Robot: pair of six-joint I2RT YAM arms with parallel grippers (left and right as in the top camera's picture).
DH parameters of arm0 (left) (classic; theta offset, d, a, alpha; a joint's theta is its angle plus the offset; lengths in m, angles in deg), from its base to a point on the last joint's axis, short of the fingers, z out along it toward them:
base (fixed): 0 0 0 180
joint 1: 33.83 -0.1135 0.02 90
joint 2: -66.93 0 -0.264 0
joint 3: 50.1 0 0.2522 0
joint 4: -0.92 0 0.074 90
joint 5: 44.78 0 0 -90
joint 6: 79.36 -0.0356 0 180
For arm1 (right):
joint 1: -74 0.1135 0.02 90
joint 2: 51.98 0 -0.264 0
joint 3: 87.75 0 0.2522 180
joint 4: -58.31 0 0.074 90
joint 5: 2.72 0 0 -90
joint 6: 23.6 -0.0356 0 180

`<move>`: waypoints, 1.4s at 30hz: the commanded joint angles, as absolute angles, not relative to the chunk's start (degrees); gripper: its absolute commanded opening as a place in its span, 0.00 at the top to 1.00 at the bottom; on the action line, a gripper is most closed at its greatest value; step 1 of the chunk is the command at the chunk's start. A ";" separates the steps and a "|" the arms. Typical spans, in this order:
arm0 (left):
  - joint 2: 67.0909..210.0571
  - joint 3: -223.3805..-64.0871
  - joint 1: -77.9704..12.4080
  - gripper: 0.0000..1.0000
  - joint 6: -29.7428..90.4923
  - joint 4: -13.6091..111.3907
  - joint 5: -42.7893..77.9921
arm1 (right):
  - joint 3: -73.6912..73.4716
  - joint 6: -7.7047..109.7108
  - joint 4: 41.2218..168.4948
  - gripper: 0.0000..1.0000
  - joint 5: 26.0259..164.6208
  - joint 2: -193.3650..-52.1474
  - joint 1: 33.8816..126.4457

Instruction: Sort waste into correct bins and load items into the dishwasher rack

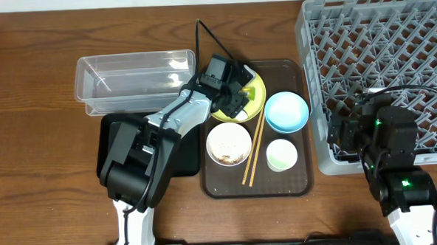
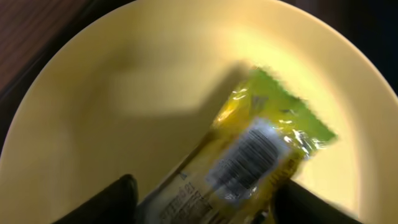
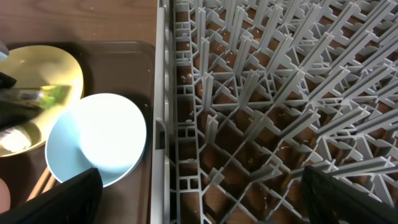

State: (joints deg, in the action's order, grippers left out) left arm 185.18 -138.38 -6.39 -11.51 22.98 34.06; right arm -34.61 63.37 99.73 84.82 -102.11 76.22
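Observation:
My left gripper is down over the round yellow plate on the brown tray. In the left wrist view its jaws are open, one on each side of the crumpled green-yellow and white wrapper, which lies on the plate. My right gripper is open and empty over the left edge of the grey dishwasher rack, also seen in the right wrist view. The light blue bowl, white bowl, small white cup and chopsticks are on the tray. I see no white scrap or rice grains.
The clear tub stands at the back left. The black tray lies in front of it, partly under my left arm. The brown serving tray sits between the bins and the rack. The blue bowl lies close to the rack's wall.

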 commanded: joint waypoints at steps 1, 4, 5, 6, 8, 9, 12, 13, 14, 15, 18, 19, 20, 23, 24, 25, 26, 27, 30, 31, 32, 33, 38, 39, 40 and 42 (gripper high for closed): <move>185.82 -139.10 -6.26 0.47 -12.02 22.43 34.23 | -33.37 62.59 99.78 0.01 84.32 -101.87 76.66; 185.73 -139.10 -6.26 0.65 -12.02 21.10 34.34 | -33.37 62.59 99.82 0.01 84.32 -101.87 76.66; 185.53 -139.10 -6.26 0.69 -12.02 20.90 34.34 | -33.37 62.59 99.82 0.01 84.32 -101.87 76.66; 185.21 -139.10 -6.26 0.71 -12.02 20.90 34.34 | -33.37 62.59 99.84 0.01 84.32 -101.87 76.66; 184.07 -139.10 -6.26 0.79 -11.99 21.01 34.34 | -33.37 62.59 99.95 0.01 84.32 -101.87 76.66; 183.13 -139.10 -6.26 0.81 -11.95 21.08 34.34 | -33.37 62.59 100.00 0.01 84.32 -101.87 76.66; 179.26 -139.10 -6.26 0.91 -10.73 22.11 34.34 | -33.37 62.59 100.02 0.01 84.32 -101.87 76.63; 177.49 -139.10 -6.28 0.94 -9.77 22.72 34.39 | -33.37 62.59 100.02 0.01 84.32 -101.87 76.63; 175.92 -139.10 -6.48 0.94 -8.98 23.44 34.39 | -33.37 62.59 100.06 0.01 84.32 -101.87 76.66; 173.93 -139.10 -6.83 0.94 -7.67 24.42 34.39 | -33.37 62.59 100.15 0.01 84.32 -101.87 76.66; 168.90 -139.10 -8.88 0.94 -1.88 26.63 35.41 | -33.37 62.59 100.19 0.01 84.34 -101.87 76.63; 167.48 -139.10 -9.86 0.94 1.08 27.37 36.77 | -33.37 62.59 100.17 0.01 84.32 -101.87 76.66; 166.02 -139.10 -11.15 0.94 4.44 28.33 38.39 | -33.37 62.59 100.19 0.01 84.32 -101.87 76.66; 163.68 -139.10 -15.61 0.94 10.45 30.45 41.45 | -33.37 62.59 100.17 0.01 84.32 -101.87 76.66; 163.61 -139.10 -17.01 0.94 11.11 30.89 41.95 | -33.37 62.59 100.17 0.01 84.34 -101.87 76.66; 163.74 -139.10 -18.85 0.94 11.46 31.42 42.08 | -33.37 62.59 100.17 0.01 84.34 -101.87 76.66; 164.05 -139.10 -19.94 0.94 11.70 31.72 42.08 | -33.37 62.59 100.15 0.01 84.34 -101.87 76.66; 164.49 -139.10 -21.34 0.94 12.51 32.05 42.06 | -33.37 62.59 100.15 0.01 84.34 -101.87 76.66; 166.28 -139.08 -24.92 0.93 13.14 32.44 42.06 | -33.37 62.59 100.15 0.01 84.36 -101.87 76.66; 166.89 -139.08 -25.69 0.90 13.14 32.42 42.06 | -33.37 62.59 100.15 0.01 84.36 -101.87 76.66; 167.48 -139.08 -26.50 0.83 13.14 32.44 42.06 | -33.37 62.59 100.15 0.01 84.36 -101.87 76.66; 167.92 -139.08 -27.02 0.78 13.12 32.44 42.02 | -33.37 62.59 100.15 0.01 84.36 -101.87 76.66; 167.85 -139.10 -27.79 0.34 12.97 32.47 40.90 | -33.37 62.59 100.15 0.01 84.36 -101.87 76.66; 167.22 -139.10 -27.68 0.31 12.59 32.49 39.44 | -33.37 62.59 100.15 0.01 84.36 -101.87 76.66; 166.37 -139.10 -27.48 0.31 12.35 32.49 37.19 | -33.37 62.59 100.15 0.01 84.34 -101.87 76.66; 164.55 -139.10 -26.96 0.29 12.42 32.57 32.90 | -33.37 62.59 100.15 0.01 84.34 -101.87 76.66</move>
State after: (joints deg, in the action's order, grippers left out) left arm 167.96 -138.77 -27.63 12.35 32.49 39.02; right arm -34.59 63.37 100.13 84.82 -102.11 76.22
